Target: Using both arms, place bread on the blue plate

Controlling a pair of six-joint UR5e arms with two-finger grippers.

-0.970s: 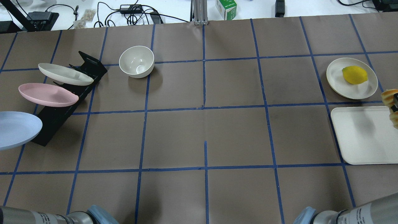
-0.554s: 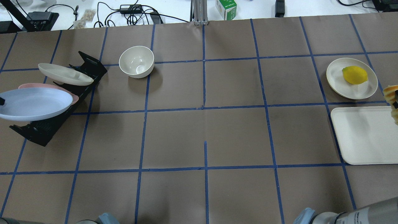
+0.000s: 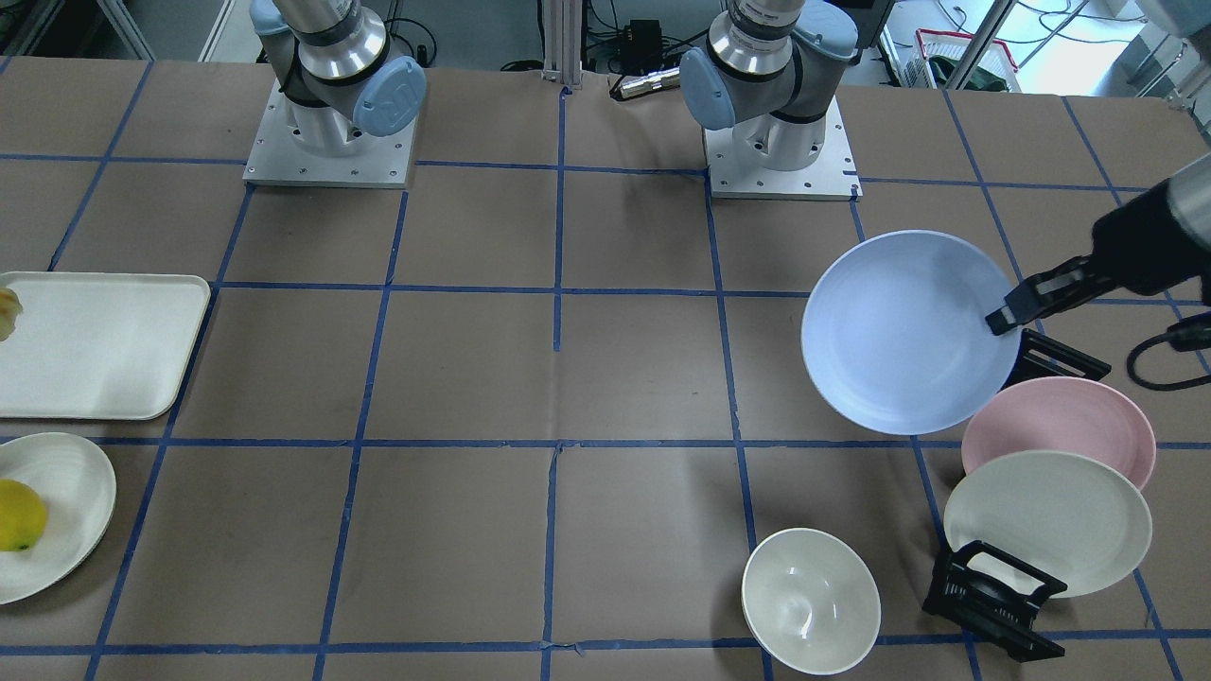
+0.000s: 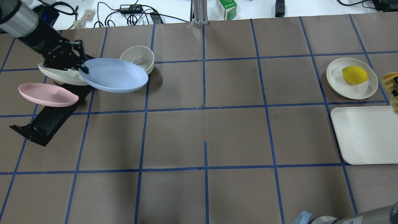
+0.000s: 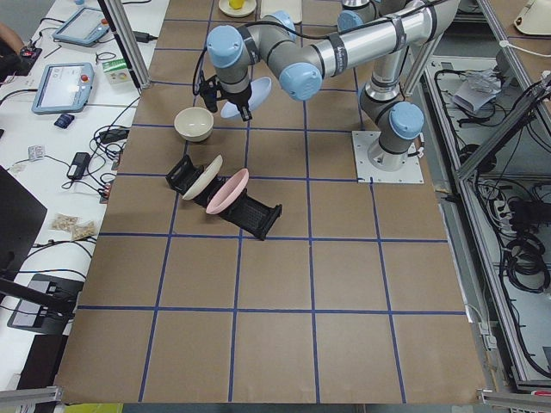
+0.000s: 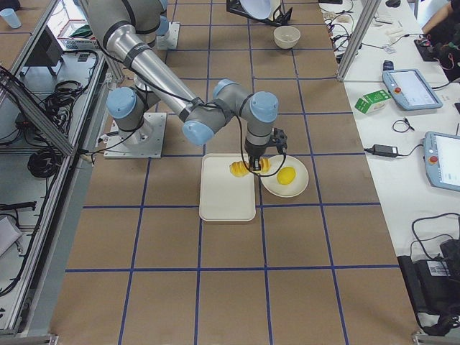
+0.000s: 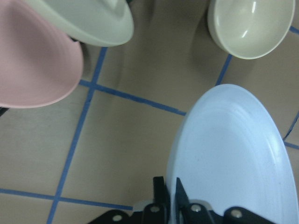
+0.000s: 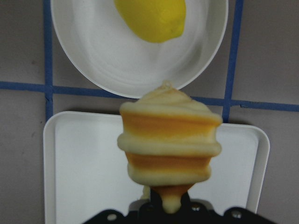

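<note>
- Nearest the robot, at the right end of the surface (image 4: 236, 137), a white tray (image 4: 363, 137) lies flat.
- Above that tray's far right corner, the right arm (image 6: 151, 68) holds the bread (image 8: 169, 140) in the air. The right jaws are closed on the middle of the loaf, with an end sticking out to either side. The bread touches neither the tray nor anything else.
- Just beyond the tray sits a cream plate (image 4: 339, 81) with a lemon (image 4: 354, 75) on it, which is no part of this job.
- At the left end, a black rack (image 4: 46, 124) holds a pink plate (image 4: 46, 95) on edge, and a cream-white plate (image 4: 62, 79) behind it.
- Farther back and to the right of the rack, the left arm (image 5: 370, 39) carries the blue plate (image 4: 115, 76) steeply tilted, off the surface and clear of the rack. The left jaws are pinched shut on its left rim; the wrist view shows the rim between them.
- Farthest on that side stands a white bowl (image 4: 138, 56). The overhead view overlaps it with the plate, but the wrist view shows a gap between them.
- The step in hand looks like bringing the plate out toward the open middle, while the bread waits aloft at the opposite end, well apart from it.
- Next, the plate likely needs setting flat on a bare square away from the bowl. The right arm must then cross most of the surface and lower the loaf onto the plate's centre before letting go.
</note>
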